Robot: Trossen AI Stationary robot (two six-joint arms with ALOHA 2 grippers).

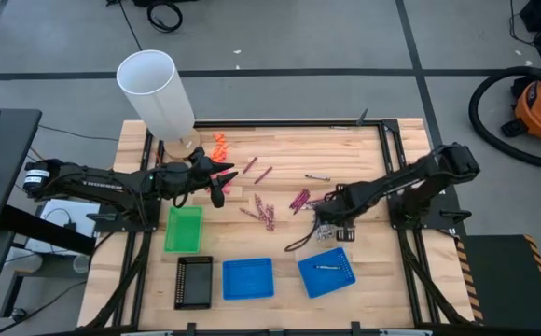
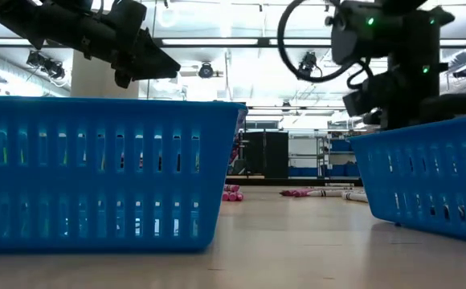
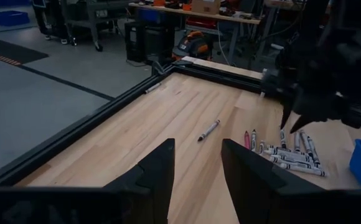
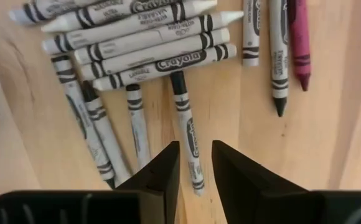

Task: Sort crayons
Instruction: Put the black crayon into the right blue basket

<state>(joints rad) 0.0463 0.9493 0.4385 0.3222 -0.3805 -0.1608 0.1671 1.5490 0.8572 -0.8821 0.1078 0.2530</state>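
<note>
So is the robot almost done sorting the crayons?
Not nearly. One crayon lies in the right blue basket. The right gripper, open, hovers over the grey crayons. Maroon crayons, orange ones and others remain scattered. The left gripper waits, empty.

Crayons (image 1: 269,217) scattered in loose groups across the wooden tabletop.

A silvery-grey cluster (image 4: 137,50) lies flat, several side by side and touching, others fanned beneath; one magenta crayon (image 4: 300,37) lies just beside them. Magenta groups (image 1: 299,200) rest mid-table, one grey crayon (image 3: 208,130) lies apart, and another (image 1: 327,267) lies inside a blue tray.
</note>
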